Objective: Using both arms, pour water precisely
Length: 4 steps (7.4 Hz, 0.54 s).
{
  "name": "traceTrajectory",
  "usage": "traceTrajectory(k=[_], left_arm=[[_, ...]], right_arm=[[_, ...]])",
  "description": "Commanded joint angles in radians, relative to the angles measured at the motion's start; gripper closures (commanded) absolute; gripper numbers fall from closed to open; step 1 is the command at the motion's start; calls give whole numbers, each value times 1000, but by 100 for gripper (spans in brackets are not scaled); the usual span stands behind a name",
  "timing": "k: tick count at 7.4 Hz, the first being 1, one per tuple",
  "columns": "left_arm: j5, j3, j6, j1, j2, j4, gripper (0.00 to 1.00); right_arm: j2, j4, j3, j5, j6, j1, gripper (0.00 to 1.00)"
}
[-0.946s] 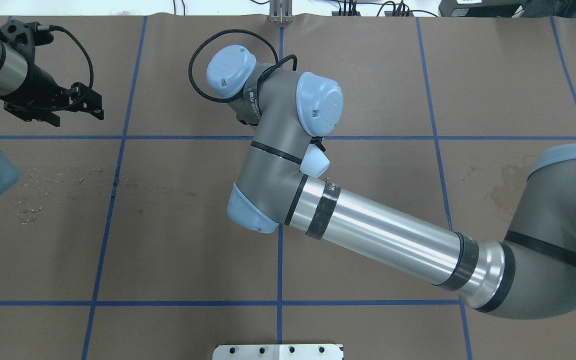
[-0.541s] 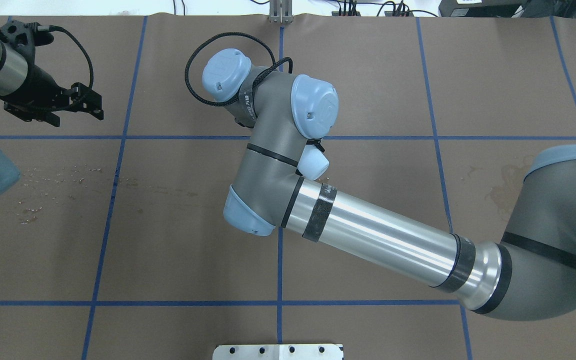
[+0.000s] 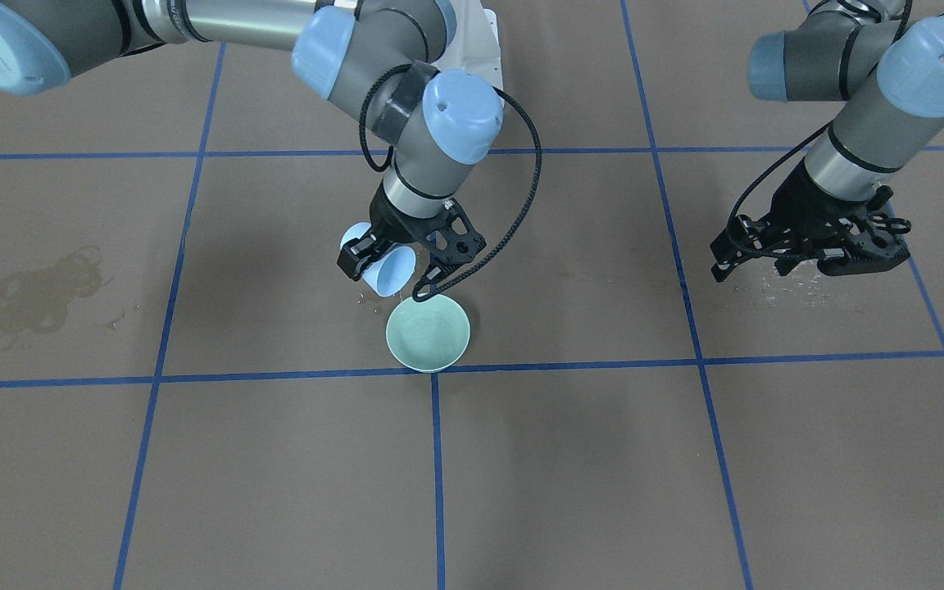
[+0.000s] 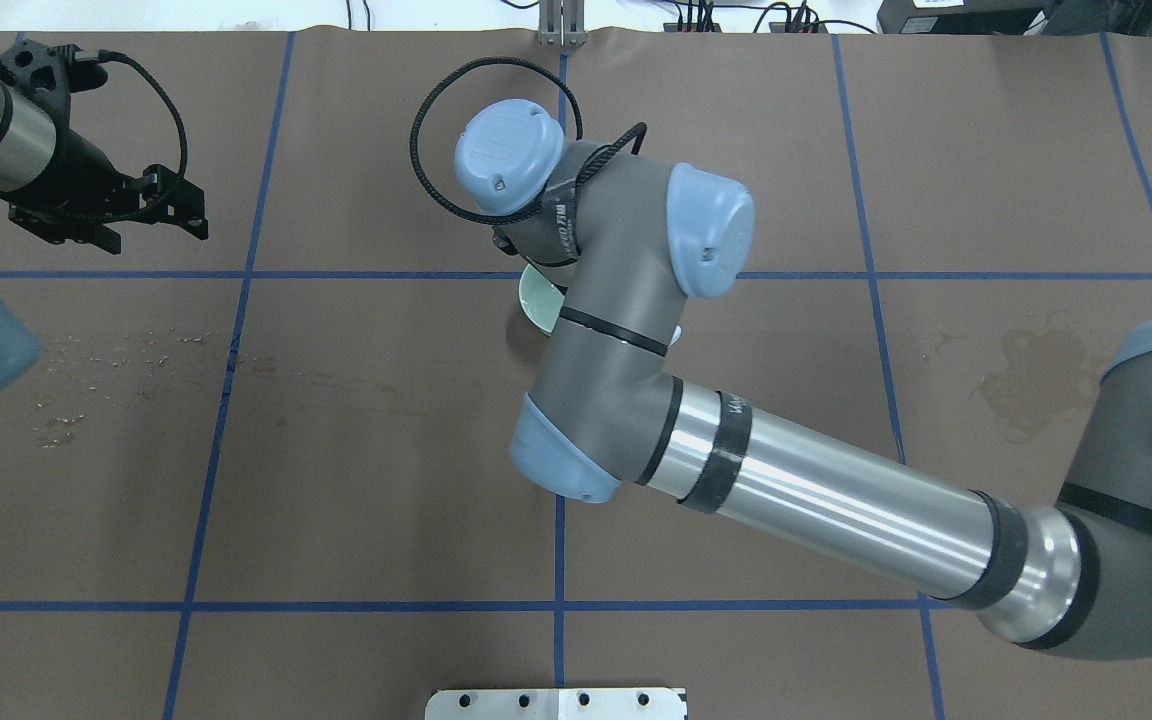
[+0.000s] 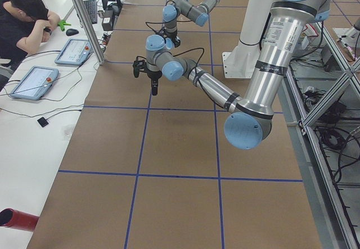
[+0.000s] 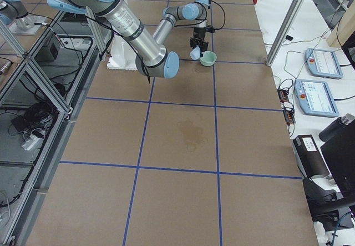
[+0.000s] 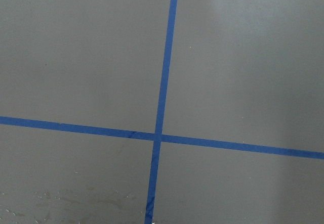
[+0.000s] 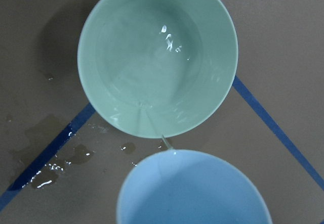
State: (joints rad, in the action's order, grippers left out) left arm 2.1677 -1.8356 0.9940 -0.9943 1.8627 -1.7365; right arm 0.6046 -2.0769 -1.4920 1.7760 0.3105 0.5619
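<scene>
My right gripper [image 3: 388, 274] is shut on a light-blue cup [image 3: 386, 266], tilted mouth-down over a pale green bowl [image 3: 428, 332] on the brown table. In the right wrist view the cup rim [image 8: 192, 188] sits just below the bowl [image 8: 157, 57]. A thin thread of water [image 8: 164, 142] runs from the rim into the bowl, and glints [image 8: 169, 39] show inside it. In the overhead view only the bowl's edge [image 4: 539, 300] shows under my right arm. My left gripper [image 3: 808, 258] hangs open and empty, far off to the side [image 4: 151, 225].
Small wet puddles [image 8: 48, 173] lie on the table beside the bowl. Droplets [image 3: 791, 283] lie under my left gripper and a dried ring stain [image 3: 38, 287] lies on the other side. Blue tape lines cross [image 7: 158, 135] the table. A person [image 5: 28, 13] sits at the far end.
My right arm has swung right in the overhead view and its wrist has turned. The bowl's edge now shows beneath it. My left arm has not moved.
</scene>
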Motion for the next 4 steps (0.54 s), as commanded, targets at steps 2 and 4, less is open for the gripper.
traceTrajectory(k=[2,4], left_arm=[[0,3,3,2,1,0,0],[0,3,3,3,1,0,0]], right_arm=[[201,180,-319,0,12,50,100],[312,451,-395,2,140,73,100]])
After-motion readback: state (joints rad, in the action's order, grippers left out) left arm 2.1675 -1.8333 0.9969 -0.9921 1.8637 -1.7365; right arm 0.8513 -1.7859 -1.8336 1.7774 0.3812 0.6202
